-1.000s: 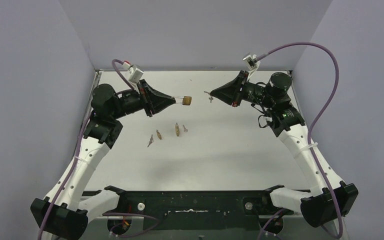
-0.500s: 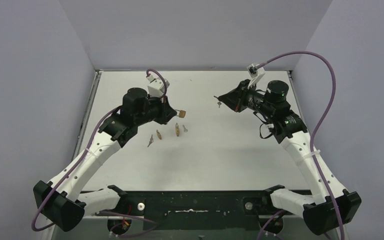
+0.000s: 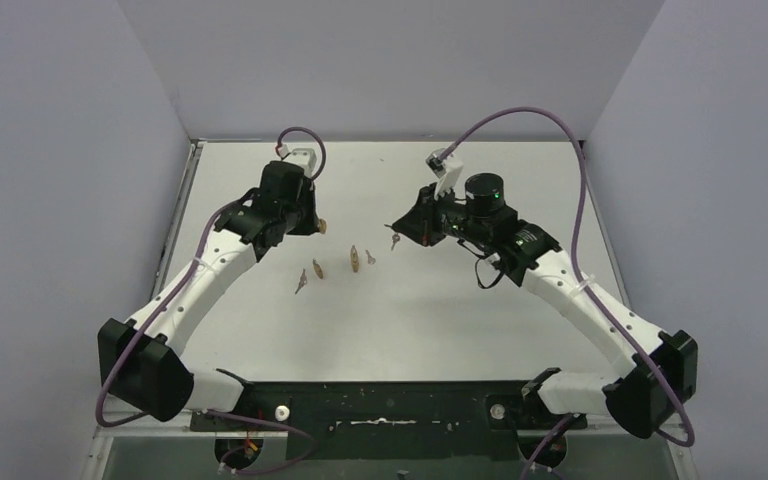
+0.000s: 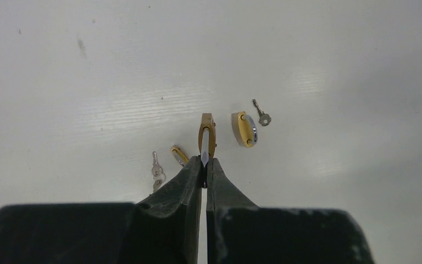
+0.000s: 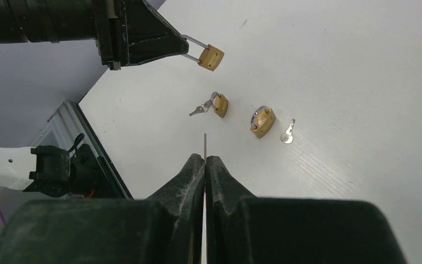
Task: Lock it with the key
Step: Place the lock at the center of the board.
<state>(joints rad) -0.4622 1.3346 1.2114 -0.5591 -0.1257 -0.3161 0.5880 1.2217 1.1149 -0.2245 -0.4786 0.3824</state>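
- The left gripper (image 4: 204,165) is seen with its jaws pressed onto the shackle (image 5: 192,47) of a brass padlock (image 4: 207,132). The padlock is held in the air above the table (image 3: 460,320), left of the centre.
- The right gripper (image 5: 205,159) is closed tightly on a key (image 5: 205,144). The thin blade is shown, sticking out straight ahead of the fingertips, with a second key hanging below.
- The padlock is found to the left of the key and apart from it (a clear gap is seen between them in the top view). The gap must be closed before the key can be inserted.
- The long axis of the padlock runs from shackle to body and is pointed roughly toward the right arm. The keyhole is judged to be on the end face of the body, but it cannot be made out.
- In the right wrist view the blade is aimed across this axis, at the side of the body. A turn and a sideways shift are therefore judged necessary before insertion.
- On the table below, a second padlock (image 4: 245,129), a small padlock (image 4: 179,154) and loose keys (image 4: 261,112) are lying untouched.
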